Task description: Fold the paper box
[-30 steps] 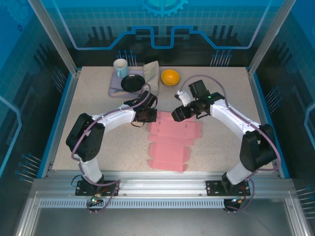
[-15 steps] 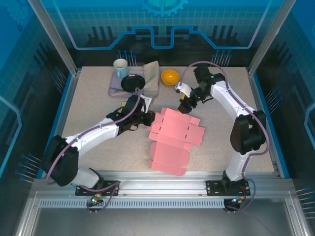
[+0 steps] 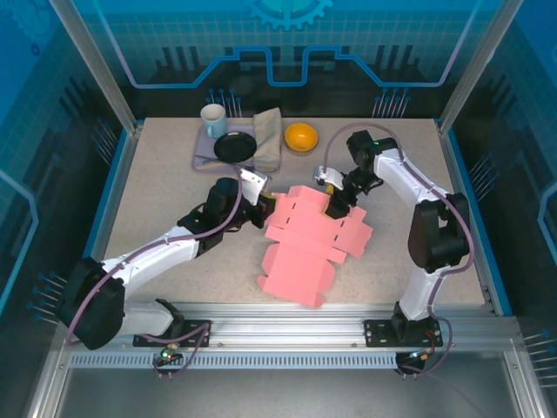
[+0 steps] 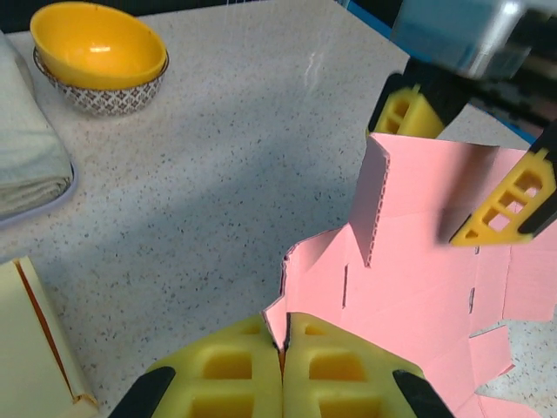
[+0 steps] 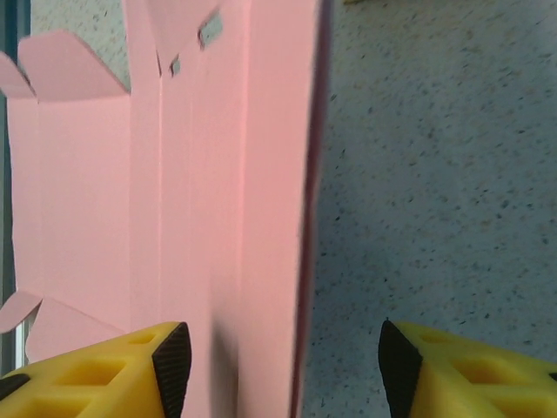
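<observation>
The pink paper box [image 3: 305, 248] is an unfolded cardboard blank in the middle of the table, its far end raised off the surface. My left gripper [image 3: 264, 207] is shut on the blank's far left corner; in the left wrist view the yellow fingers [image 4: 339, 370] pinch the pink corner [image 4: 280, 326]. My right gripper [image 3: 338, 204] is open at the blank's far right flap. In the right wrist view the upright pink edge [image 5: 300, 261] stands between the spread fingertips [image 5: 174, 361], touching neither.
At the back of the table stand a white cup [image 3: 213, 119], a black dish [image 3: 233, 146] on a purple tray, a folded grey cloth [image 3: 268, 138] and an orange bowl [image 3: 301, 137]. The bowl [image 4: 100, 52] is just beyond the lifted blank.
The left gripper has lifted the blank's far left corner and drawn it along; the sheet has tilted and shifted. The right gripper has turned but stayed near the far right flap.
</observation>
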`<state>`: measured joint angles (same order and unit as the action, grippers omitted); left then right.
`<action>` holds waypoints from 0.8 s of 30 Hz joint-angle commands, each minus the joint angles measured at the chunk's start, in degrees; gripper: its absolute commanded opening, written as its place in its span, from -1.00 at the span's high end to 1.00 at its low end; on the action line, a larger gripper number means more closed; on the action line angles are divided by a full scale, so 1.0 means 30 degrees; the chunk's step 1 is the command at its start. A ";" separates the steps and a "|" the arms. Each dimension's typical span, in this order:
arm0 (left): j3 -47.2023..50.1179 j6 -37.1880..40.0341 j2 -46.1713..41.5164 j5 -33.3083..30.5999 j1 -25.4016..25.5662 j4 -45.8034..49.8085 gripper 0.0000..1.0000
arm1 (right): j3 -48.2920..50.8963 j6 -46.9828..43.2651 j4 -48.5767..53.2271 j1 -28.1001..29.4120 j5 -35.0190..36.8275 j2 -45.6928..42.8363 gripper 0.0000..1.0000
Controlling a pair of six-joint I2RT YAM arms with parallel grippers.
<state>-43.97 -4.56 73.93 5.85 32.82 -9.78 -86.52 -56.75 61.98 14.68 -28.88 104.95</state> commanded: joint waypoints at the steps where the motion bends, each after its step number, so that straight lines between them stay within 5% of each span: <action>1: 0.0259 0.0930 -0.0562 -0.0491 0.0256 -0.0614 1.00 | 0.0459 -0.0829 0.0475 -0.0145 0.0376 -0.1286 -0.20; 7: 0.0111 0.1545 -0.0444 -0.1500 0.0695 -0.0108 1.00 | 0.1286 -0.1245 0.0086 -0.0409 0.0563 -0.3093 -0.13; 12: 0.0325 0.1606 -0.0633 -0.1555 0.0871 -0.0472 1.00 | 0.1928 -0.1666 -0.0466 -0.0389 0.0517 -0.4186 0.34; 24: 0.0719 0.1665 -0.1432 -0.2201 0.0927 -0.0891 1.00 | 0.2899 -0.1591 -0.0673 -0.0198 0.2206 -0.4601 0.42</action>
<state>-42.83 -0.89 71.64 0.82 35.11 -9.76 -78.30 -61.12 59.72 14.22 -23.44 92.03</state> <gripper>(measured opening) 0.057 0.296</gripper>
